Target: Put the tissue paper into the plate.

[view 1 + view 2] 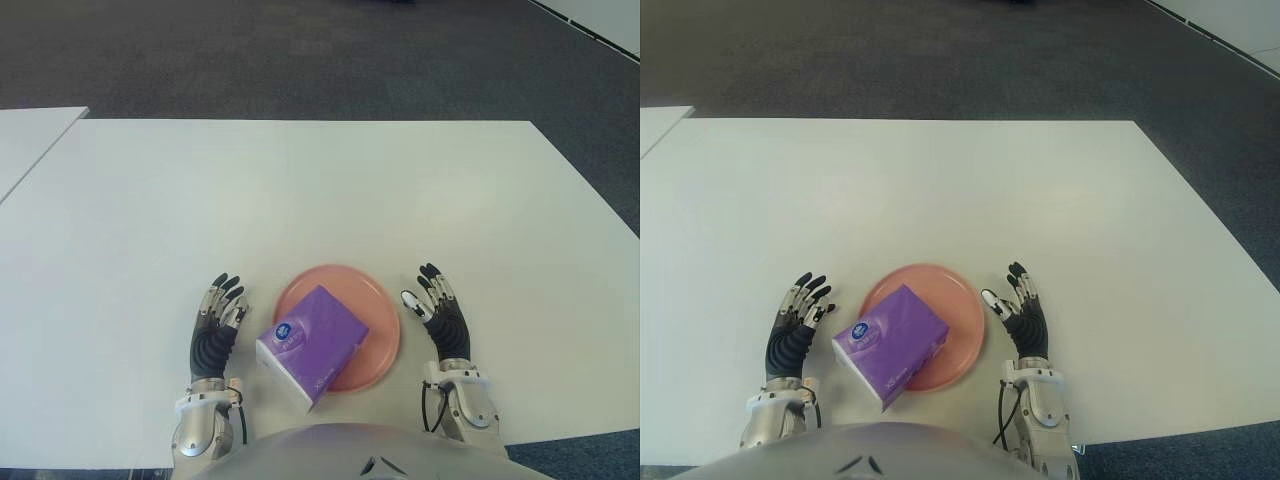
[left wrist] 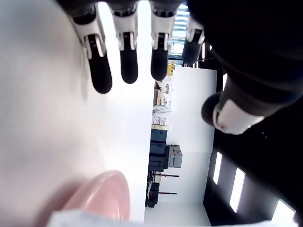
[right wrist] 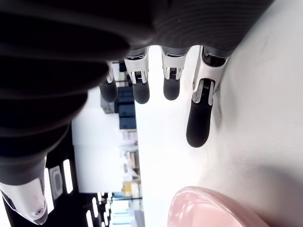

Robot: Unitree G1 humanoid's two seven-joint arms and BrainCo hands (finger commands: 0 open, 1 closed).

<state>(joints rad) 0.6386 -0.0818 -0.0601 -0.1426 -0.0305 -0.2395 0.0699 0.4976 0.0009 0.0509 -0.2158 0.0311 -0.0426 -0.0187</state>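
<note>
A purple tissue pack [image 1: 312,344] lies on the pink plate [image 1: 375,300], its near corner hanging over the plate's front-left rim. My left hand [image 1: 217,318] shows just left of the plate, fingers straight and holding nothing. My right hand [image 1: 438,308] shows just right of the plate, fingers also spread and empty. In the left wrist view the fingers [image 2: 128,52] stretch out over the white table, with the plate's rim [image 2: 106,189] close by. The right wrist view shows straight fingers [image 3: 199,113] and the plate's edge [image 3: 208,208].
The white table [image 1: 300,190] stretches wide ahead of the plate and both hands. A second white table [image 1: 30,135] adjoins at the far left. Dark carpet [image 1: 300,50] lies beyond the far edge.
</note>
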